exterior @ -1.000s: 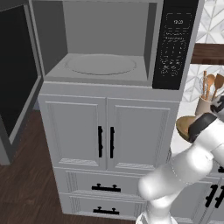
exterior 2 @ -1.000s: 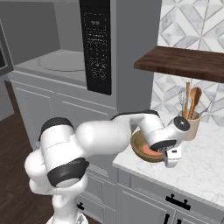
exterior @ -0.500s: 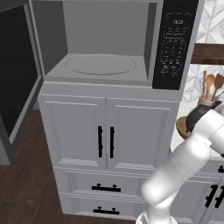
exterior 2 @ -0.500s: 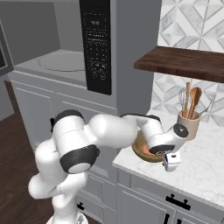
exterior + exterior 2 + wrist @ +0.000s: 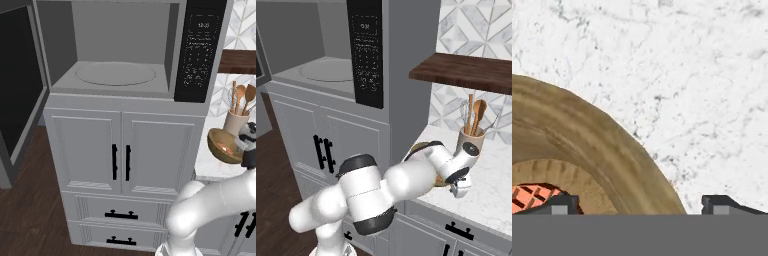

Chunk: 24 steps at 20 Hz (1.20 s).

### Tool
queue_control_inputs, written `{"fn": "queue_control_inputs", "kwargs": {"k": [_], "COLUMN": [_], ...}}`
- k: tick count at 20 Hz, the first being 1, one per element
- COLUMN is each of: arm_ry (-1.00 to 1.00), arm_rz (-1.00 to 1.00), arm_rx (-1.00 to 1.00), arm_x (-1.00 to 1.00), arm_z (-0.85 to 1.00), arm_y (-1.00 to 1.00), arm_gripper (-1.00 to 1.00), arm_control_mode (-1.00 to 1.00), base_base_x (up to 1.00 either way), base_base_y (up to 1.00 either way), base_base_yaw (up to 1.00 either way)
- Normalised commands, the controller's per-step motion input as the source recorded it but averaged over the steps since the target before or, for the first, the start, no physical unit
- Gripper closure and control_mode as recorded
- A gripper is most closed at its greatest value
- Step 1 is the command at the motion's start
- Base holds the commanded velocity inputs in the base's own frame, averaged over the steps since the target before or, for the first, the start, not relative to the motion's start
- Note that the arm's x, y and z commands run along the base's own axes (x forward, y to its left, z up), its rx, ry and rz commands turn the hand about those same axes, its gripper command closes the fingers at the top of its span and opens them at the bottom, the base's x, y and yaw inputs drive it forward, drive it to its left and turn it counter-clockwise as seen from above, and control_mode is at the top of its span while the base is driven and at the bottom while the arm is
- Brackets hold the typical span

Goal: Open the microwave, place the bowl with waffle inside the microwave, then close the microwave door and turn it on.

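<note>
The microwave (image 5: 115, 75) stands open above the cabinets, its cavity bare, and the microwave door (image 5: 20, 90) is swung out to the left. The brown bowl (image 5: 224, 145) sits on the marble counter (image 5: 493, 187) to the right, with the reddish waffle (image 5: 228, 149) inside it. My gripper (image 5: 460, 189) hangs over the bowl's right side, open. In the hand view the gripper (image 5: 639, 205) straddles the bowl (image 5: 587, 145) at its rim: one fingertip (image 5: 562, 204) is inside by the waffle (image 5: 529, 196), the other over the counter (image 5: 687, 75). My arm hides most of the bowl (image 5: 418, 148) in the right base view.
A beige crock of wooden spoons (image 5: 471, 140) stands just behind the bowl. A dark wooden shelf (image 5: 471, 72) hangs above the counter. The microwave's black keypad panel (image 5: 199, 50) lies between cavity and counter. Grey cabinet doors (image 5: 120, 155) and drawers sit below.
The hand has moved right and slightly down over the bowl, from above its middle to its right rim. The jaws stay wide apart. The bowl has shifted a little to the right and tipped; the microwave door has not moved.
</note>
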Motion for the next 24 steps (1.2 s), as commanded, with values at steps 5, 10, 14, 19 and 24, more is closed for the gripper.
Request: {"fn": "queue_control_inputs", "kwargs": {"k": [5, 10, 14, 19, 24], "arm_ry": [0.0, 0.0, 0.0, 0.0, -0.02], "arm_rz": [0.0, 0.0, 0.0, 0.0, -0.03], "arm_rx": [-0.05, -0.08, -0.06, 0.0, 0.0], "arm_x": [0.0, 0.0, -0.06, -0.25, -0.49], "arm_z": [-0.12, -0.12, -0.08, 0.0, 0.32], "arm_y": [0.22, 0.35, 0.32, 0.0, -0.11], "arm_gripper": [1.0, 1.0, 1.0, 1.0, 1.0], "arm_control_mode": [-1.0, -1.0, -1.0, -1.0, -1.0], "base_base_x": [0.0, 0.0, 0.0, 0.0, 0.0], "base_base_y": [0.0, 0.0, 0.0, 0.0, 0.0], "base_base_yaw": [0.0, 0.0, 0.0, 0.0, 0.0]}}
